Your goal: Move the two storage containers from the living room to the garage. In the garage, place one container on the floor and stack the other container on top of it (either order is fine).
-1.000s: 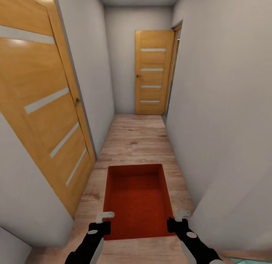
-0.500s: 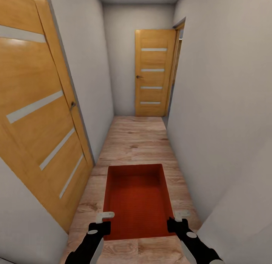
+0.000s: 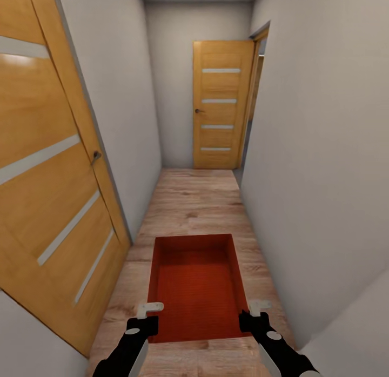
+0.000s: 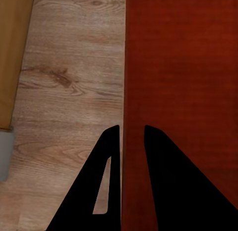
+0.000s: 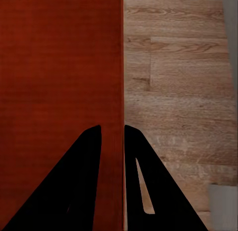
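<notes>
I carry one rust-red storage container (image 3: 195, 282) in front of me, held level above the light wood-plank flooring (image 3: 194, 199) of a narrow hallway. My left gripper (image 3: 147, 318) is shut on its left wall near the close corner; in the left wrist view the two black fingers (image 4: 106, 156) straddle the container's rim (image 4: 124, 92). My right gripper (image 3: 253, 316) is shut on the right wall the same way, its fingers (image 5: 89, 156) either side of the rim (image 5: 122, 67). The second container is out of view.
White walls (image 3: 319, 150) close in on both sides. A wooden door (image 3: 48, 166) with pale stripes stands along the left. At the hallway's far end is another wooden door (image 3: 219, 104), with an opening (image 3: 254, 96) just right of it.
The whole view has advanced along the hallway: the left door has slid nearer and off to the left, the far door has grown slightly. Container and grippers keep their place in the view.
</notes>
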`<state>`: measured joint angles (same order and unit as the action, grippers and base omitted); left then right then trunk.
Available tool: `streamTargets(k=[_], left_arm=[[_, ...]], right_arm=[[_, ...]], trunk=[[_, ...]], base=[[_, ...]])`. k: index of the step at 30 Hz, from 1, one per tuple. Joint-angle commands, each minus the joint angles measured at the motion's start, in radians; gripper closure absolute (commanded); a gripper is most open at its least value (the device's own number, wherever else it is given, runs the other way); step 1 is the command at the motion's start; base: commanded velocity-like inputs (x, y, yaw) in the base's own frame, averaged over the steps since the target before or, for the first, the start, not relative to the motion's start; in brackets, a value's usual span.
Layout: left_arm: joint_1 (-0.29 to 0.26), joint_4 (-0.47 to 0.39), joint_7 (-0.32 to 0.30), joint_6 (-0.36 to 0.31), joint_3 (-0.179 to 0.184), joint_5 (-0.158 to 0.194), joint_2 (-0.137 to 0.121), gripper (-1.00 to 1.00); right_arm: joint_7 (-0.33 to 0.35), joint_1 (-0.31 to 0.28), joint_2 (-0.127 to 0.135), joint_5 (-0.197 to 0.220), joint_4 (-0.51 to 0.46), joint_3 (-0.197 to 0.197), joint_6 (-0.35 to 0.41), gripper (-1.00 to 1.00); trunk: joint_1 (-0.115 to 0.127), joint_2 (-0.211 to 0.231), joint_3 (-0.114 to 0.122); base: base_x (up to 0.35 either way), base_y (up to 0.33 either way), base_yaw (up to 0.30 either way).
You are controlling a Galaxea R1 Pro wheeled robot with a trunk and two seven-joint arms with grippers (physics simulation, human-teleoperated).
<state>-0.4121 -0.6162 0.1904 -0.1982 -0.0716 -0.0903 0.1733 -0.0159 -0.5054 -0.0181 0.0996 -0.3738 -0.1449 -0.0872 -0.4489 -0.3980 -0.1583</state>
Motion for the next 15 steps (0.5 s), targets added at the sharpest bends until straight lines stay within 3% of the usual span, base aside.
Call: streamTargets(k=[1, 15], left_arm=[[-0.001, -0.010, 0.003, -0.007, -0.004, -0.022, 0.001, 1.00], [-0.001, -0.011, 0.003, -0.007, -0.004, -0.022, 0.001, 1.00]], right_arm=[[-0.001, -0.001, 0.007, 0.014, 0.004, -0.016, -0.004, 1.00], [-0.001, -0.001, 0.007, 0.015, 0.004, -0.016, -0.005, 1.00]], trunk=[[-0.001, -0.002, -0.002], [-0.001, -0.002, -0.002]], base=[[0.329, 0.000, 0.000], [0.329, 0.020, 0.000]])
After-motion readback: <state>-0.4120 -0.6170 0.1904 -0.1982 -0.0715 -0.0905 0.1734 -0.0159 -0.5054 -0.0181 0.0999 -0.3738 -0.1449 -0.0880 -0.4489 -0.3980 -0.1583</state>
